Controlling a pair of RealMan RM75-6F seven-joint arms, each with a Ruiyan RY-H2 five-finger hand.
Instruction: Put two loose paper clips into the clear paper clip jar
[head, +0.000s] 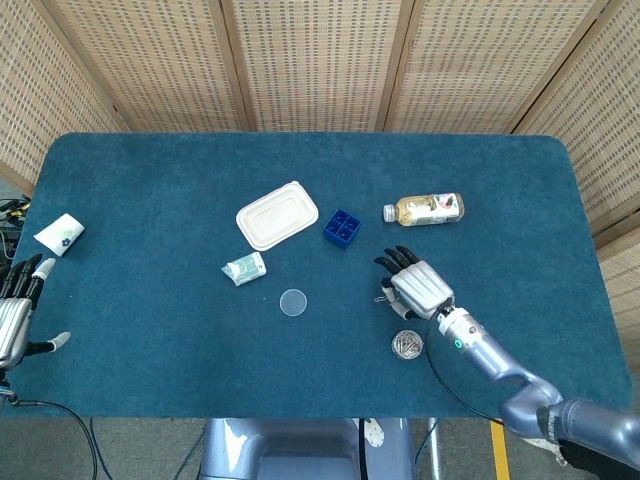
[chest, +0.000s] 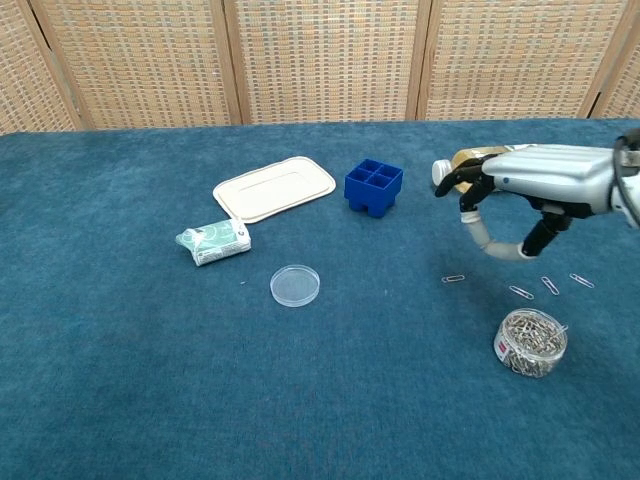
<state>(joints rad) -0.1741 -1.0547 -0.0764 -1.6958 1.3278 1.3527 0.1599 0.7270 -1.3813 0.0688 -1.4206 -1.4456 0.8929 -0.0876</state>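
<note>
My right hand (chest: 530, 190) hovers above the loose paper clips (chest: 520, 292), which lie flat on the worktop toward its right near corner, just beyond the clear jar (chest: 530, 342); the nearest clip (chest: 453, 279) lies below my fingertips, long axis left-right. My fingers (chest: 478, 228) are curved, thumb and forefinger tips pinched together. My left hand (head: 12, 315) rests open at the left edge, well apart.
</note>
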